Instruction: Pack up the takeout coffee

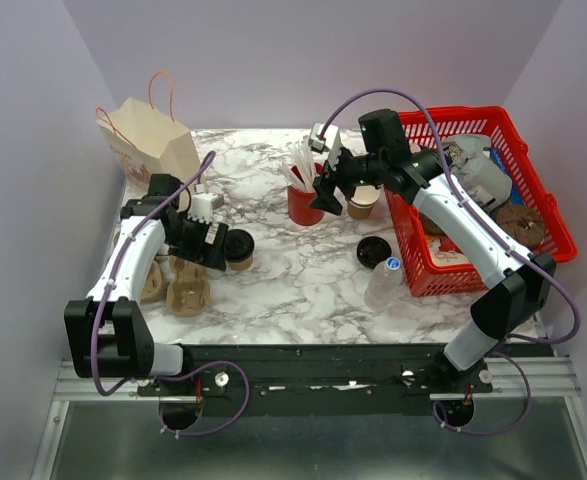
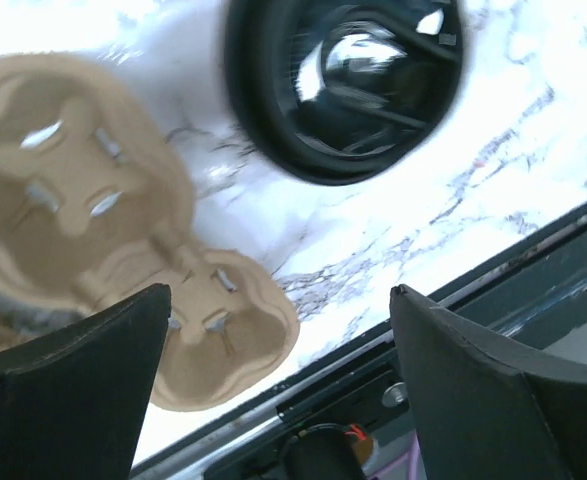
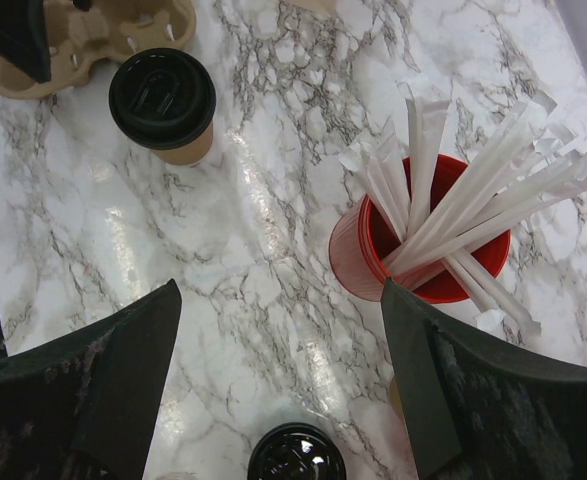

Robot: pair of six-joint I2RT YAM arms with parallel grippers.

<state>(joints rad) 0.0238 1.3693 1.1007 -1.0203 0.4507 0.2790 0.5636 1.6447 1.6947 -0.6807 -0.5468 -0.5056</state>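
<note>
Nearest the bases, two moulded pulp cup carriers [image 1: 186, 291] lie flat on the marble table [image 1: 303, 300], the left one partly hidden under the left arm. Just past them the takeout coffee [image 1: 240, 244] stands upright, its long axis vertical and its black lid on, right beside the carriers and toward the table's middle.

The left gripper [image 1: 220, 250] sits low against the cup's left side. In its wrist view the fingers [image 2: 83, 390] are spread wide with nothing between them. The lid [image 2: 345, 85] lies beyond the tips, up and slightly right of the gap, not inside it, while a carrier [image 2: 83, 210] fills the space to the left. That offset is what the coming move turns on — to take the cup again, I judge, the jaws would have to reach forward and straddle it from the sides. The left arm is clearly the nearer one.

The right gripper [image 1: 329, 197] hangs well apart, by the red cup of wrapped straws [image 1: 302, 203]. Its fingers [image 3: 123, 380] are likewise splayed and empty, and its camera sees the coffee [image 3: 163, 105] far off with a loose black lid [image 3: 295, 455] close below. Beyond are a red basket [image 1: 548, 215] and, far left, a paper bag [image 1: 153, 138].

Hard to make out: the left wrist view shows only the lid, blurred and cut off at the top, with the paper wall hidden. From above, dark fingers merge with the dark lid, so touching or just apart — I cannot tell.
</note>
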